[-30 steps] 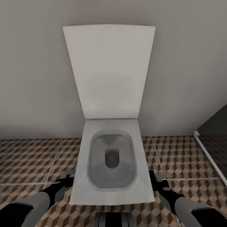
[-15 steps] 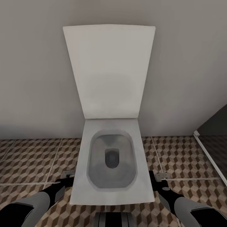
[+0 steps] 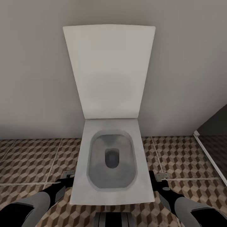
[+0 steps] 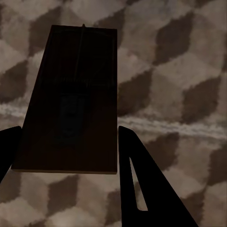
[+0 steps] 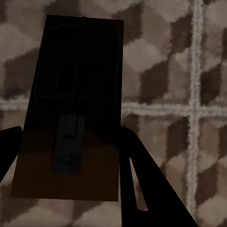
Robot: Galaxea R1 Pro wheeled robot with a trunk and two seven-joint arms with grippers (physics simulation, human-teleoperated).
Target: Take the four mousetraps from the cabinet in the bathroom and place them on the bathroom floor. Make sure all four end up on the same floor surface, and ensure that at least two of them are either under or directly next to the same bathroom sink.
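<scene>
In the left wrist view a dark-brown mousetrap [image 4: 75, 85] sits between the two black fingers of my left gripper [image 4: 66, 142], which is shut on it above the cube-patterned bathroom floor [image 4: 179, 71]. My right gripper [image 5: 66, 142] is likewise shut on a second mousetrap [image 5: 78, 80], with floor grout lines [image 5: 196, 113] behind it. From the head view, the left gripper [image 3: 67, 176] hangs low on one side of a toilet and the right gripper [image 3: 160, 178] on the other, both over the bathroom floor [image 3: 31, 157]. The cabinet and the sink are out of view.
A white toilet [image 3: 112, 192] with its lid up stands straight ahead against a grey wall [image 3: 31, 78]. A dark panel with a pale frame [image 3: 211, 148] closes off the right. Tiled floor runs along both sides of the toilet.
</scene>
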